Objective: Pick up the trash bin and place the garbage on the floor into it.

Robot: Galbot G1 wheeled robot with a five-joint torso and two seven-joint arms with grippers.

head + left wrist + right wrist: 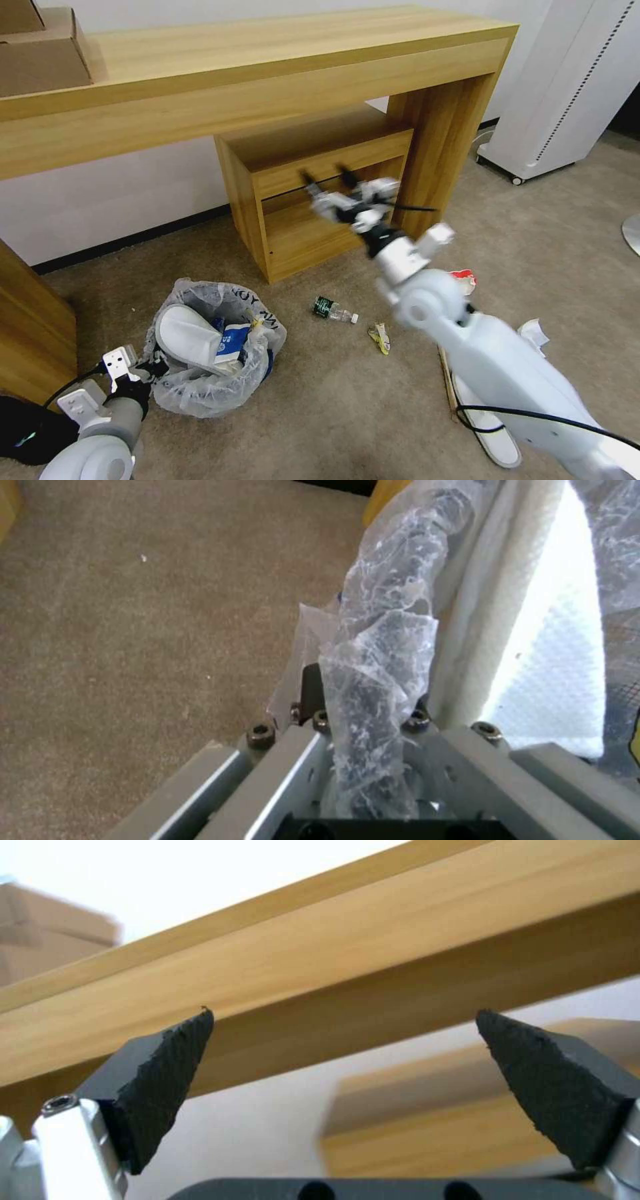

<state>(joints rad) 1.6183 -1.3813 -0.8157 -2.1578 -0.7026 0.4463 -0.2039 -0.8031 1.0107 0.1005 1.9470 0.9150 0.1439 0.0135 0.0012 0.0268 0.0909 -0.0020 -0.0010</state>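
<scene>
On floor point(347, 400), L pincer point(363, 720) gripping trash bin point(213, 393)

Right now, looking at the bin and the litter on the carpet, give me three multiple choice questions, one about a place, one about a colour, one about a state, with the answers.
1. Where does the clear bottle lie?
A. inside the trash bin
B. on the floor in front of the low wooden shelf
C. on the desk top

2. What colour is the bottle's label?
A. green
B. orange
C. pink

3. How does the right gripper stand?
A. shut on a slipper
B. shut on the bottle
C. open and empty, raised in front of the desk

Answers: 1 B, the bottle rests on the floor between the trash bin and the shelf. 2 A, the band near its base is dark green. 3 C, its fingers are wide apart with only the desk behind them.
</scene>
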